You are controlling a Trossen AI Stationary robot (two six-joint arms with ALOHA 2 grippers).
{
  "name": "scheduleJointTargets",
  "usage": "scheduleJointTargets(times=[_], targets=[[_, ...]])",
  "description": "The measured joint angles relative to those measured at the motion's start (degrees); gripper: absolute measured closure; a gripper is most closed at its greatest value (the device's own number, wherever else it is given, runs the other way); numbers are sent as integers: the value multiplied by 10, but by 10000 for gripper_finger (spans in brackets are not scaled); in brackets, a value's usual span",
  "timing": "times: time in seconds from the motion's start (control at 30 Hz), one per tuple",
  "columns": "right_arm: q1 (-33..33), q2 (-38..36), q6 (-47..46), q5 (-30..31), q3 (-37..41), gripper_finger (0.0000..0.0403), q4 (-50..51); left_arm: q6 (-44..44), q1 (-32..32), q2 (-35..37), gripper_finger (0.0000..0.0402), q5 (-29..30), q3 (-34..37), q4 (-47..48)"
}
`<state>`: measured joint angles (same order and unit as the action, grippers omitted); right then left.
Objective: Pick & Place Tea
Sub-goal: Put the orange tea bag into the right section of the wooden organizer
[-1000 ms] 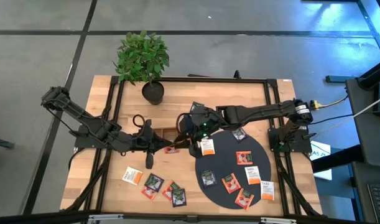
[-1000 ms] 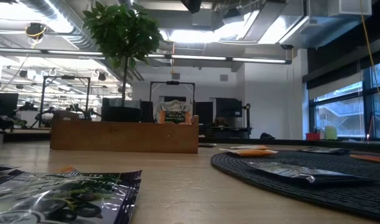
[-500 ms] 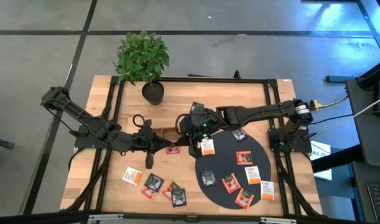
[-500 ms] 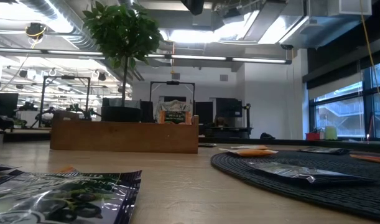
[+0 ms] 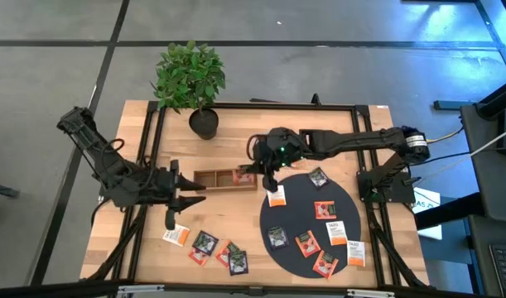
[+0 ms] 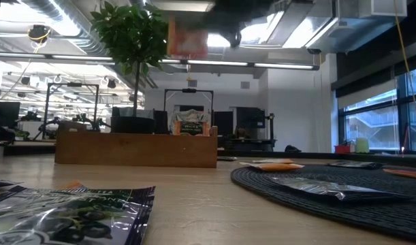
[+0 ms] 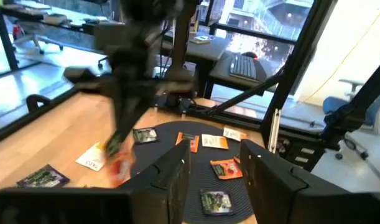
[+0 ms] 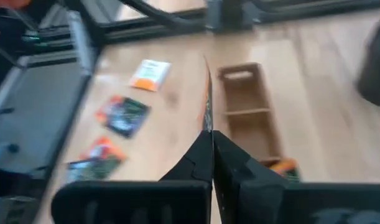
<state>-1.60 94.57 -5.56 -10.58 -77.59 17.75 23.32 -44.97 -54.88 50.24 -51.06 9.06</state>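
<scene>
High view: right gripper [image 5: 267, 174] has moved away from the left one, pinched on a red-orange sachet [image 8: 206, 99] above the tray [image 5: 204, 179]. Left gripper [image 5: 191, 191] pulled back, fingers apart, empty. Drop looks next.

glossy foil tea sachets [image 6: 65, 211], woven matt black mat [image 6: 330, 197], smooth wooden tray [image 6: 136, 150].
</scene>
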Motion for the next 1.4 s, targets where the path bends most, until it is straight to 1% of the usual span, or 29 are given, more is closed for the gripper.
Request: scheduleJointTargets(times=[0.17,0.4,0.57,0.77,1.27,1.4], targets=[[-34,22,44,0,79,399,-102,-11,-12,-15,267,12,0,2],[-56,56,88,0,126,399,-155,-11,-3,-40,265,18,0,3],[-59,83,108,0,127,399,-169,-11,5,-58,269,27,0,2],[-59,100,117,12,127,387,-180,-10,9,-69,268,26,0,2],[-59,108,119,12,127,382,-170,-11,9,-71,269,26,0,2],[-59,108,120,29,127,381,-171,-11,9,-71,266,26,0,2]])
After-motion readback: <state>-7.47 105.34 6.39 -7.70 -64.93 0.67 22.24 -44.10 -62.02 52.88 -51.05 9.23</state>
